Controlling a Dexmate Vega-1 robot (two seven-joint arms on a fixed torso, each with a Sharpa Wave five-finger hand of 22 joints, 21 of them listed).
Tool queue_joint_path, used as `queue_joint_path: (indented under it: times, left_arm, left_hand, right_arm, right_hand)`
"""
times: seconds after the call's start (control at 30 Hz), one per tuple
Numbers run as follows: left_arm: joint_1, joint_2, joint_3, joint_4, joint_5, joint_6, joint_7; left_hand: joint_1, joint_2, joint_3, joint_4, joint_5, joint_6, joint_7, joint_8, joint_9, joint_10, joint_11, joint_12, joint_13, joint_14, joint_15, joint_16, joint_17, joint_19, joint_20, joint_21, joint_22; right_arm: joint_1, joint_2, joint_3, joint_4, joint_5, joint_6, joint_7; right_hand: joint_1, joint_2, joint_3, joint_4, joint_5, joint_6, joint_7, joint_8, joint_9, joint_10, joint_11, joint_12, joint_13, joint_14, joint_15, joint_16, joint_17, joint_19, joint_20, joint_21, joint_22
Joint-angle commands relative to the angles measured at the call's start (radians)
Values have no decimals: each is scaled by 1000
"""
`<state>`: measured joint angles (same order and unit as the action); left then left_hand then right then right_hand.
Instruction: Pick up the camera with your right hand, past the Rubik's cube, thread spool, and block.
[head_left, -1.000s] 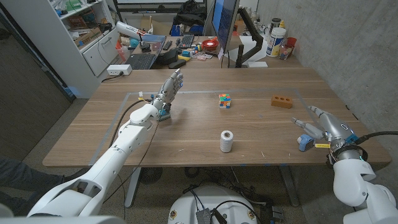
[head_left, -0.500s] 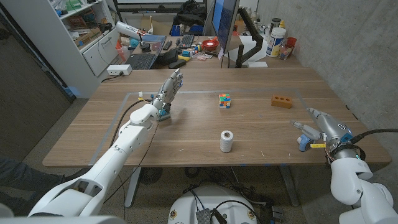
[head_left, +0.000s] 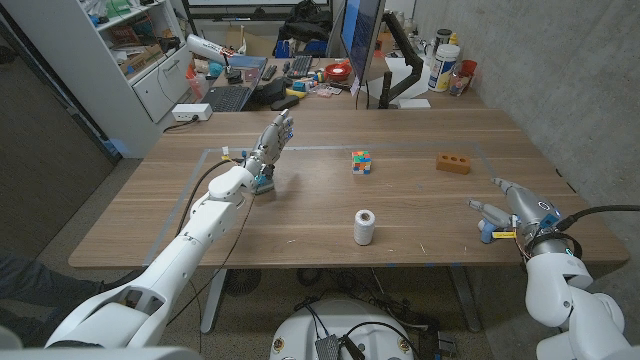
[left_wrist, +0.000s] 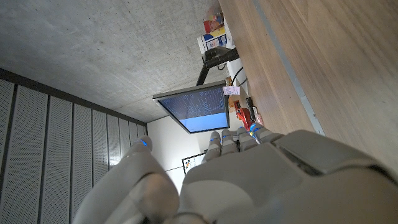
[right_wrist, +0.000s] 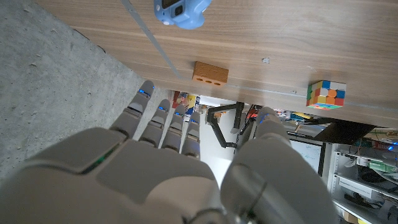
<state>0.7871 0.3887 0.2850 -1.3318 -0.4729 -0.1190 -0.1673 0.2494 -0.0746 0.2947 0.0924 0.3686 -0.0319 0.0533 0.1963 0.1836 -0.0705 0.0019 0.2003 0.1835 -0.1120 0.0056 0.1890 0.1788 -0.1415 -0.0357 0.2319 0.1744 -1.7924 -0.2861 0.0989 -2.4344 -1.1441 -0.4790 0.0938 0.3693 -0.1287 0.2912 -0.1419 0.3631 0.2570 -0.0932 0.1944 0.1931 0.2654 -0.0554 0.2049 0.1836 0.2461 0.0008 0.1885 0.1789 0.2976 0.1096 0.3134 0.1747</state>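
The small blue camera lies on the table near the right front edge, and it shows again in the right wrist view. My right hand hovers just beside and over it, fingers spread, holding nothing. Farther in stand the orange block, the Rubik's cube and the white thread spool. My left hand is held over the table's left part with fingers stretched out and nothing in it.
Thin tape lines mark a rectangle on the wooden table. Beyond the far edge sit a monitor, a laptop and desk clutter. A small blue part shows under my left hand. A concrete wall runs along the right.
My right hand has sunk a little, still beside the camera. The left arm and the table objects have not moved.
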Motion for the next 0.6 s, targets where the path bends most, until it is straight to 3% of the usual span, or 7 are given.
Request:
queue_joint_path:
  times: [0.03,0.37,0.6]
  left_arm:
    - [-1,0,-5,5,-5,-5,-4]
    - [4,3,-7,0,-8,-2,-4]
    - [4,3,-8,1,-8,-3,-4]
  left_hand:
    - [4,8,-8,0,7,5,4,0,2,-6,-2,1,5,-6,6,-1,4,3,-26,-7,6]
    - [5,9,-11,1,7,8,1,1,2,-6,-5,1,5,-6,4,-1,4,4,-25,-9,6]
    - [5,10,-13,1,7,8,-1,1,2,-6,-4,1,5,-5,3,-1,4,4,-24,-10,6]
  right_arm:
    - [6,2,-26,1,-47,-39,28]
    - [9,7,-48,0,-94,-69,48]
    - [21,6,-60,-3,-122,-89,90]
  right_hand:
    - [13,-4,-5,2,11,-1,-8,5,2,-10,-1,-3,5,1,20,0,5,6,16,-1,2]
    - [27,-8,-10,0,23,4,-33,6,2,-31,-27,-5,5,-2,55,-1,4,-7,86,-24,3]
    - [32,-11,-15,0,29,-15,-37,-1,2,-65,-21,-14,5,-13,66,-4,5,-16,102,-37,4]
